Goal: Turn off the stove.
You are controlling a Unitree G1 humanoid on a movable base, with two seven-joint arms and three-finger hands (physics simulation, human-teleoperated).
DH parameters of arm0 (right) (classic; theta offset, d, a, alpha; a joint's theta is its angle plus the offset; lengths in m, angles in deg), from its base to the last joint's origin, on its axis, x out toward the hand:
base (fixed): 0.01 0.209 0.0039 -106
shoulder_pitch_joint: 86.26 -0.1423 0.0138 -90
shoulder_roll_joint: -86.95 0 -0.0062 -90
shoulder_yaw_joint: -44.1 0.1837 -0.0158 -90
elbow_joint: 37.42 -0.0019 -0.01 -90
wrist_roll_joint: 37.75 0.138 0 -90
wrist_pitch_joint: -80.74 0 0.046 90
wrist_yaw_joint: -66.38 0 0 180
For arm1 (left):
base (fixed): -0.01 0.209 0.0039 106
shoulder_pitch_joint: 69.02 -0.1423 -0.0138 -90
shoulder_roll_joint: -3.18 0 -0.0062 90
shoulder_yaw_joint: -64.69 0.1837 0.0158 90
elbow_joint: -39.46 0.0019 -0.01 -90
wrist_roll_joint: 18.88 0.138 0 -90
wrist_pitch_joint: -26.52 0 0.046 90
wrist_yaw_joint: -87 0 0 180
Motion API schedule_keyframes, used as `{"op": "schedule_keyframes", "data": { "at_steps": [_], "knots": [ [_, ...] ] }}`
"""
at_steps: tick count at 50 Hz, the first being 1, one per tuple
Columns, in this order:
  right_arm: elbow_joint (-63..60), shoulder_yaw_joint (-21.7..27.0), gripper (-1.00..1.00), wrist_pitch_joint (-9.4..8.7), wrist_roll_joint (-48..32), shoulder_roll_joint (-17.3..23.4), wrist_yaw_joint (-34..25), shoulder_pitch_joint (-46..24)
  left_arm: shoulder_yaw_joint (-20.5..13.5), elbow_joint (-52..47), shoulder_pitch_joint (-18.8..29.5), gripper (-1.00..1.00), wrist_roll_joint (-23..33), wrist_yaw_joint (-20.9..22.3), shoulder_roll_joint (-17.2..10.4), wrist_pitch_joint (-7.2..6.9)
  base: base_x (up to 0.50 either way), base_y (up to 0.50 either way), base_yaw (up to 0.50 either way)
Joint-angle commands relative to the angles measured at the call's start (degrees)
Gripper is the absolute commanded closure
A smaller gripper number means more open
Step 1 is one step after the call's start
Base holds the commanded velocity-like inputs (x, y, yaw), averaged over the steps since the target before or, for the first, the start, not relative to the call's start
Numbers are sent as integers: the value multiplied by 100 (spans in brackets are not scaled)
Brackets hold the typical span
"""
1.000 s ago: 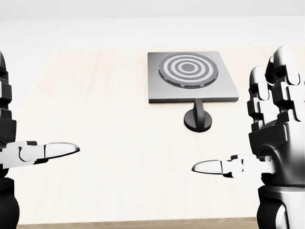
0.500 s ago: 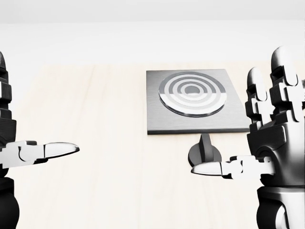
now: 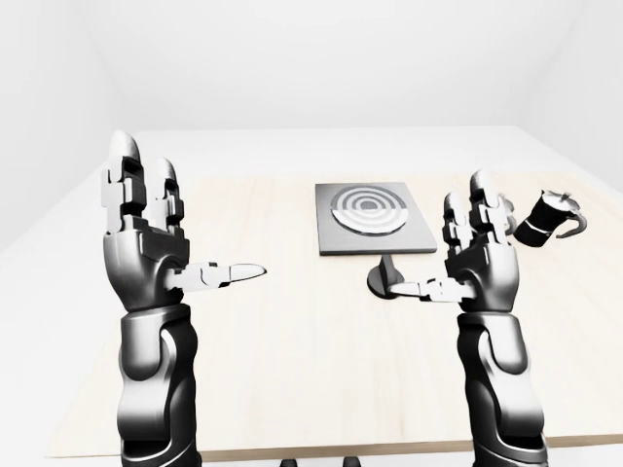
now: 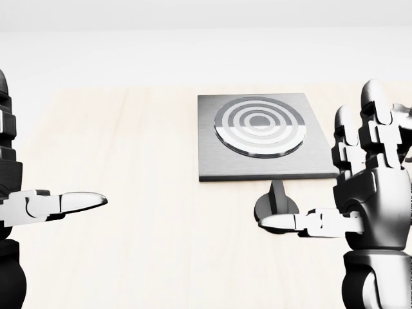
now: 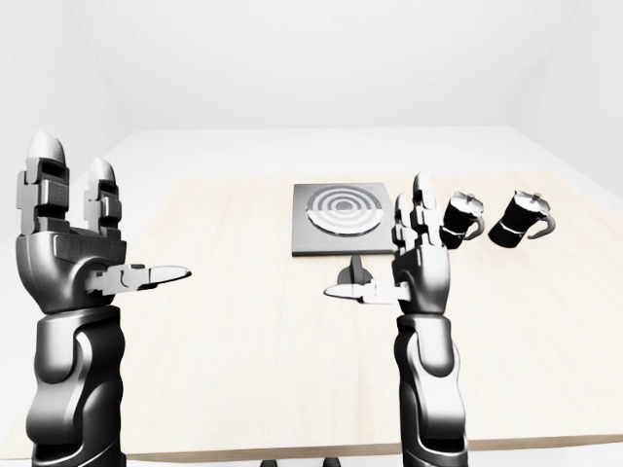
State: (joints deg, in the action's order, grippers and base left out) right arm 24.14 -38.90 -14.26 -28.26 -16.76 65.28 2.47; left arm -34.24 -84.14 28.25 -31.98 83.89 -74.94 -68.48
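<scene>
The stove (image 4: 257,138) is a grey square plate with a ringed burner, right of the middle on the pale wooden table (image 4: 141,161). Its black knob (image 4: 275,205) stands just below the plate, handle upright. My right hand (image 4: 360,193) is open beside the knob, to its right, fingers up. Its thumb (image 4: 283,223) points left and overlaps the knob's lower edge; I cannot tell if it touches. My left hand (image 3: 165,243) is open and empty at the left, far from the stove.
Two dark moka pots (image 5: 462,219) (image 5: 521,219) show right of the stove in the right-eye view. The table's near edge (image 3: 321,449) runs along the bottom of the left-eye view. White walls stand behind.
The camera moved closer, so the stove and knob grew and slid down the head view, then held still. My right hand has sunk a little. The left hand has not moved.
</scene>
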Motion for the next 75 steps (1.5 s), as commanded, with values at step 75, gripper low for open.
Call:
{"op": "schedule_keyframes", "data": {
  "at_steps": [75],
  "knots": [
    [4223, 71, -100, 1000, -267, 290, -403, -679, -67, -5, -26, -100, -52, 17, -31, 0, 0, 0, 0]
  ]
}}
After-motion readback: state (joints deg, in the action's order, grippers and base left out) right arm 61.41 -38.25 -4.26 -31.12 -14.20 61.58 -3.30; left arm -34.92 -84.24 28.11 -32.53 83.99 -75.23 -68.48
